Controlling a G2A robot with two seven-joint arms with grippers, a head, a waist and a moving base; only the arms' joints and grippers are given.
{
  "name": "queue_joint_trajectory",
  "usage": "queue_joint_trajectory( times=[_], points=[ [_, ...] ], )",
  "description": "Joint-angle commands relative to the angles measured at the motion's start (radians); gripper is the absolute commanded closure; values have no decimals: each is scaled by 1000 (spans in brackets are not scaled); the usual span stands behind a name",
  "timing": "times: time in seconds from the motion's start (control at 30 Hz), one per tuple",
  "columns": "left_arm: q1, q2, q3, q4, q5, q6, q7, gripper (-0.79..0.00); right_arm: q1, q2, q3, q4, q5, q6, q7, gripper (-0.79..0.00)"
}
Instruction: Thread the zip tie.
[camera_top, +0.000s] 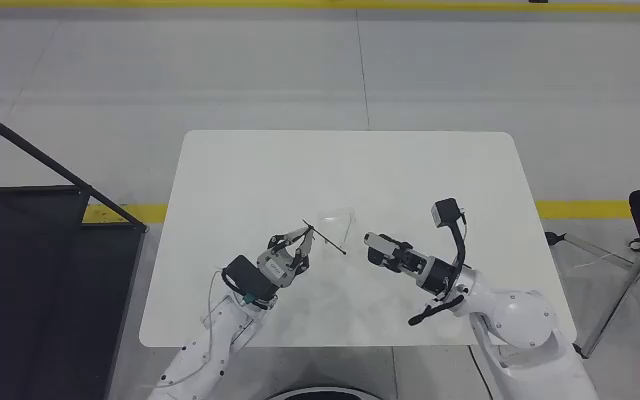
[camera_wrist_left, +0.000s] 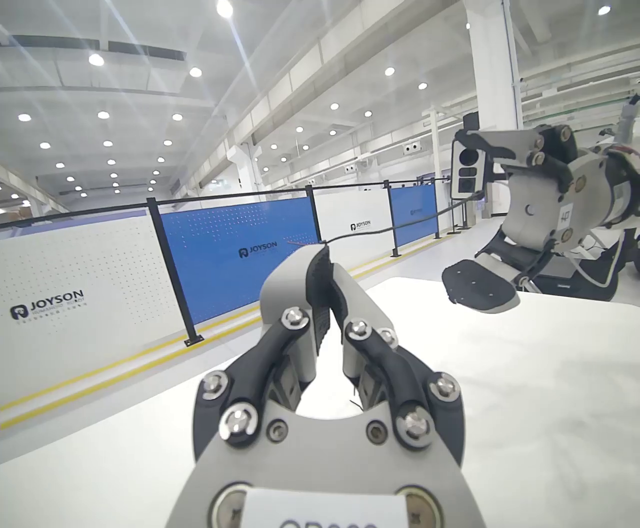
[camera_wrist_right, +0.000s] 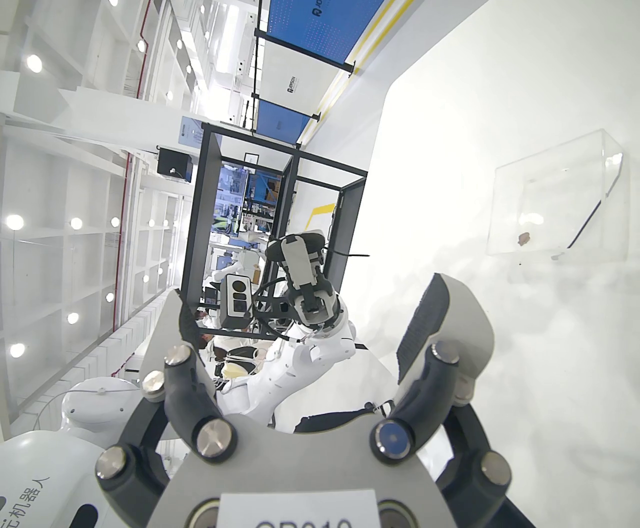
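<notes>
Threading judged not yet started: left gripper (camera_top: 298, 240) was clamped near one end of the straight, unlooped black zip tie (camera_top: 328, 241), held above the surface (camera_top: 250, 180) at frame centre, and right gripper (camera_top: 368, 243), fingers apart, sat just right of its free end.

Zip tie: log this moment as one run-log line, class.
left gripper shut on zip tie | right gripper open, facing it, apart | clear box on table | tie unlooped
</notes>
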Motion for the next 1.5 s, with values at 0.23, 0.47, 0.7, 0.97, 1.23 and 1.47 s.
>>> queue_joint_trajectory(
  times=[0.23,0.47,0.7,0.97,1.23,1.47],
  points=[
    [7,-3,7,-19,-38,-5,-36,0,-2,-1,-11,-3,4,-16,-6,-785],
    [26,-7,8,-65,-273,-191,-126,0,-7,0,5,53,74,-293,33,-785],
    [41,0,-15,-86,-428,-346,-233,0,-17,2,17,86,103,-382,56,-785],
    [46,-1,-14,-99,-446,-336,-243,0,-18,2,1,79,86,-372,55,-785],
    [59,-8,-9,-124,-531,-344,-224,0,6,-5,-68,141,17,-417,30,-785],
    [60,-10,-14,-122,-541,-319,-207,0,7,-5,-69,143,8,-411,26,-785]
  ],
)
